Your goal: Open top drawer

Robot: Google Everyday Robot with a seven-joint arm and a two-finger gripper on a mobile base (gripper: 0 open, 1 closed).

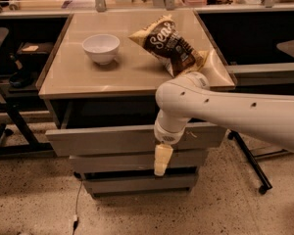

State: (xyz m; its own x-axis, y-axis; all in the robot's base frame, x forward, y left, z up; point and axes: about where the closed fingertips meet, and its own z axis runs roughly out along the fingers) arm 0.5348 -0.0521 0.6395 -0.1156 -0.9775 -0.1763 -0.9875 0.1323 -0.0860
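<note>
The top drawer (103, 140) is the widest grey flat front under the tabletop, with small pale scratches (191, 133) right of centre. It stands pulled out a little from the cabinet, with a dark gap above it. My gripper (161, 161) hangs straight down from the white arm (220, 112), right in front of the drawer front just right of its middle; its cream tip reaches down over the second drawer (112, 162). The drawer's interior is hidden by the tabletop's shadow.
A white bowl (101, 48) and a brown snack bag (169, 44) lie on the beige tabletop (73, 77). A third, narrower drawer (137, 183) sits lowest. A chair base (5, 131) stands at left, a wheeled stand leg (255, 173) at right, a cable (77, 204) on the floor.
</note>
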